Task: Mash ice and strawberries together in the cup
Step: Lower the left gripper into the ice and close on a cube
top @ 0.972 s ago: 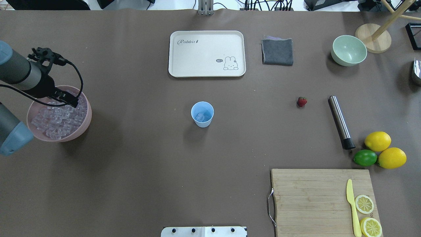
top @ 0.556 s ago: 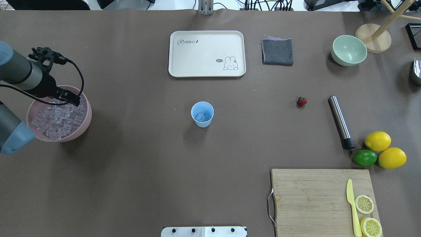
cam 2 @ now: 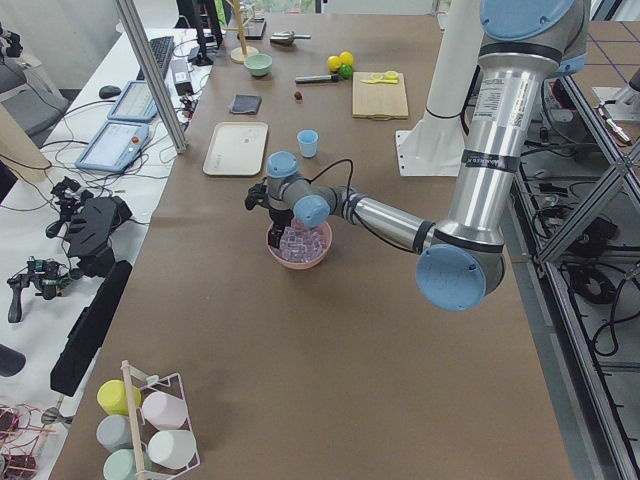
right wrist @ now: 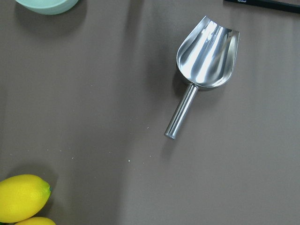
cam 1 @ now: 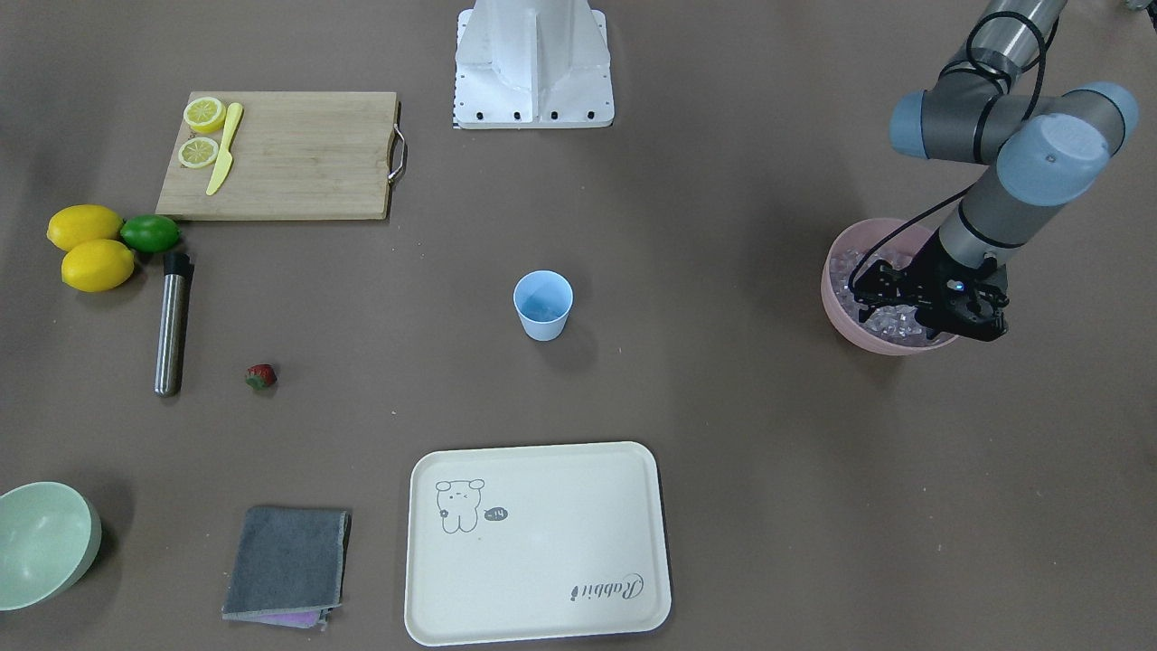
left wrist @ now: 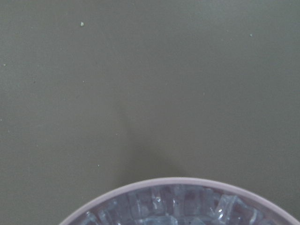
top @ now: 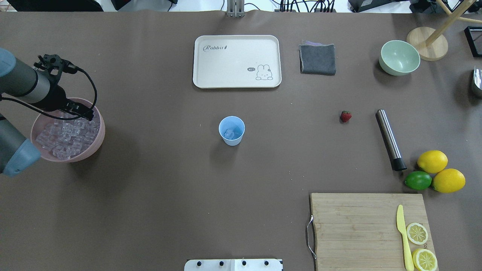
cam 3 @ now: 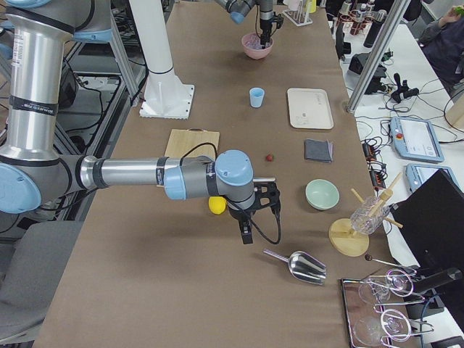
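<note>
Tray reads "Rabbit"; left fingers over ice, right fingers aloft; cannot tell either's spread

We count one blue cup, one strawberry, two whole lemons, one lime, two lemon halves, one yellow knife, one cutting board, one steel muddler, one tray, one grey cloth, one green bowl, one pink bowl, one metal scoop. The ice cubes are too many for us to count; at least one sits in the cup.

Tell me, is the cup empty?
Not empty: overhead, ice lies at the bottom of the upright cup; the strawberry sits outside, on the table.
</note>
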